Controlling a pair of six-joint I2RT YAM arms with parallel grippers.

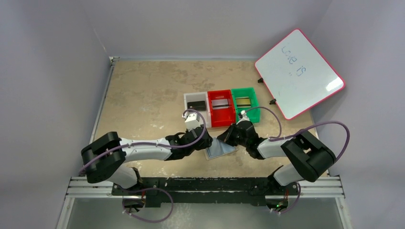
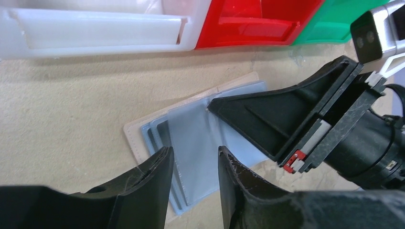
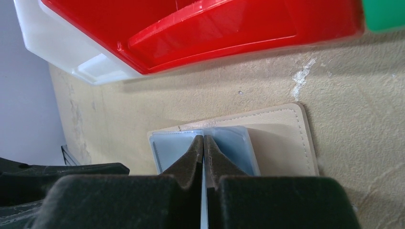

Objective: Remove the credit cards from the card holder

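The card holder (image 1: 221, 149) lies open on the table, tan outside (image 3: 282, 138) down and grey-blue pocket leaves (image 2: 191, 143) up. My right gripper (image 3: 204, 137) is shut, tips on the middle of the holder, with a thin blue leaf pinched edge-on between them. It enters the left wrist view as a black wedge (image 2: 267, 114). My left gripper (image 2: 195, 150) hovers open over the holder's left end, with nothing between its fingers. Three credit cards lie in the bins: a black one (image 1: 196, 104), a silvery one (image 1: 220, 103) and a dull gold one (image 1: 243, 101). No card shows clearly in the pockets.
A white bin (image 1: 187, 98), a red bin (image 1: 222, 119) and a green bin (image 1: 253, 113) stand side by side just beyond the holder. A pink-framed whiteboard (image 1: 300, 74) leans at the back right. Walls close in the table on three sides.
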